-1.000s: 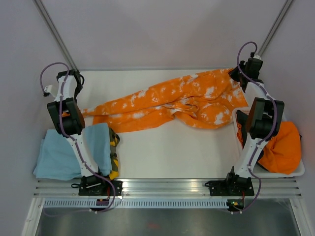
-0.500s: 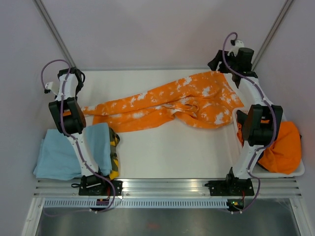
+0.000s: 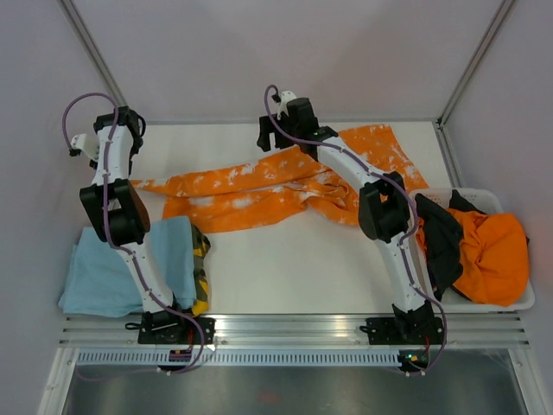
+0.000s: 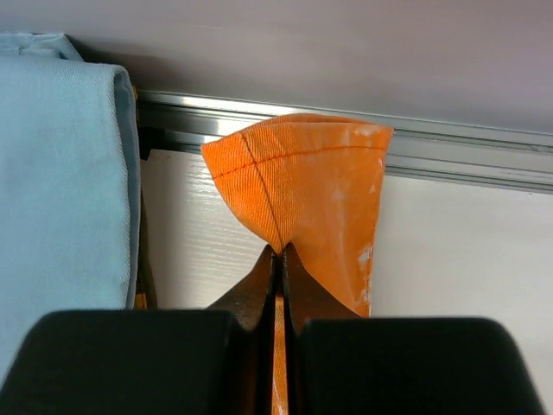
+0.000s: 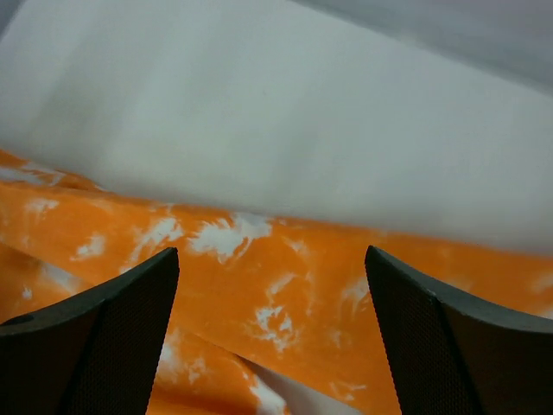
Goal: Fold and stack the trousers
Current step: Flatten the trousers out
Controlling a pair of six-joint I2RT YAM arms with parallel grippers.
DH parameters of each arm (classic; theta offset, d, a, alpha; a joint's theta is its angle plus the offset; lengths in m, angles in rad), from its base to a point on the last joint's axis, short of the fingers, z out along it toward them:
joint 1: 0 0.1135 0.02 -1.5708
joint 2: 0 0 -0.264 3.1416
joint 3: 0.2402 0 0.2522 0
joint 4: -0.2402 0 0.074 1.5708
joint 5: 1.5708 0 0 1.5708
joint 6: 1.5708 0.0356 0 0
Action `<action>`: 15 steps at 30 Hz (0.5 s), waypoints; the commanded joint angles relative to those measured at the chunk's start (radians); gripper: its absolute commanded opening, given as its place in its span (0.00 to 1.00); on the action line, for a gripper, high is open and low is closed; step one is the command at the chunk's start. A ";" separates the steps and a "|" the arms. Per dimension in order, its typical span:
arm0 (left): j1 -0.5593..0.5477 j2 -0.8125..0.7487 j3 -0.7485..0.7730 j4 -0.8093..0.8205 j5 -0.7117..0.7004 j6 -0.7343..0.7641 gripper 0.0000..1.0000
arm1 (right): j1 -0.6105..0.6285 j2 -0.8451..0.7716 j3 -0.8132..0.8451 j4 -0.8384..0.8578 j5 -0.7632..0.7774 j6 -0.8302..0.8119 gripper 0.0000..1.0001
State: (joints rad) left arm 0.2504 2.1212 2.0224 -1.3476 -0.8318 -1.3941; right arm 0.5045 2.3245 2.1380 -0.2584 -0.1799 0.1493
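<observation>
Over from 2 to 12 o'clock now: right gripper [image 5: 270, 255], fingers [image 5: 104, 346] spread, above orange trousers [image 3: 242, 186] sprawled across far table [image 3: 294, 259]. Left gripper [image 4: 278, 255] clamped on hem [image 4: 302, 173] at 10 o'clock.

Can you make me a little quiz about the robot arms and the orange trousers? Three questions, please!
1. True or false: the left gripper is pinching a hem of the orange trousers.
2. Pick one. In the top view, where is the white bin of crumpled clothes? A: on the left side. B: on the right side. C: in the middle.
3. Fill the gap: the right gripper hovers over the trousers with its jaws ____.

Key: 1 true; 2 B; 3 open.
</observation>
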 commanded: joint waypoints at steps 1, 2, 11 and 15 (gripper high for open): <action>0.001 -0.076 -0.020 -0.073 -0.015 0.055 0.02 | -0.017 0.068 0.015 -0.116 0.138 0.318 0.94; 0.003 -0.081 -0.022 -0.070 -0.010 0.058 0.02 | -0.015 0.068 -0.042 -0.084 0.134 0.381 0.95; -0.003 -0.107 -0.028 -0.058 0.031 0.069 0.02 | 0.011 0.125 -0.070 -0.082 0.253 0.474 0.94; -0.022 -0.116 -0.034 -0.012 0.004 0.150 0.02 | 0.009 0.199 -0.023 -0.094 0.299 0.438 0.94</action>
State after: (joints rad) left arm 0.2447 2.0731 1.9888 -1.3483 -0.7982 -1.3376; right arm 0.5095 2.4695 2.0617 -0.3546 0.0490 0.5819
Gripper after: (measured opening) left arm 0.032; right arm 0.942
